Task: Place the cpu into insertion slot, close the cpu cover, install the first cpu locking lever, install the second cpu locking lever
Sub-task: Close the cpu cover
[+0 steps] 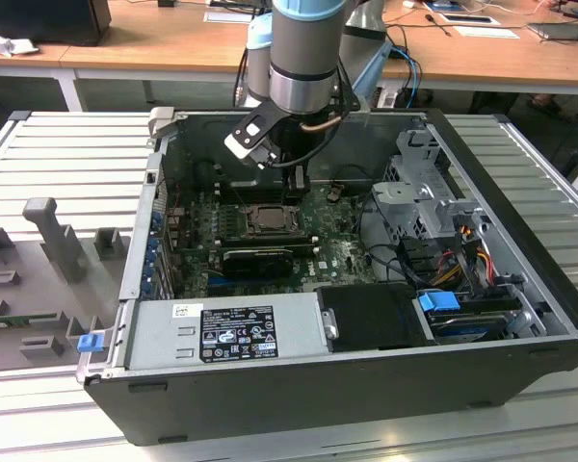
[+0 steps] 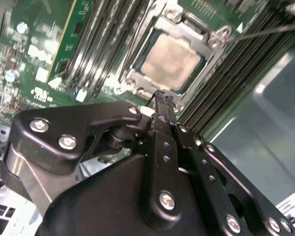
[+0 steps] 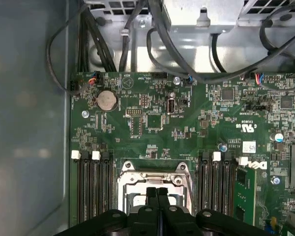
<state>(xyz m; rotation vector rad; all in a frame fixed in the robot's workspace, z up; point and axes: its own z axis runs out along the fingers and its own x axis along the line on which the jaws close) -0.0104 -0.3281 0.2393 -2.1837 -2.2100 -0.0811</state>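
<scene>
One cpu [image 2: 171, 61] is seated in the one insertion slot [image 1: 248, 219], mid-frame in the exterior view — one cpu cover [image 2: 189, 29] lies flat over it. The gripper [image 3: 157, 191] is pressed together, nothing held — tips just beside the cover's edge.

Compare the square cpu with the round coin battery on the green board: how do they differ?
The tan square cpu has straight sides; the round silver coin battery is a disc. The cpu looks tan, the battery grey. The cpu lies inside the window of the metal cpu cover; the battery lies near a corner of the green circuit board. Both lie flat on it.
</scene>
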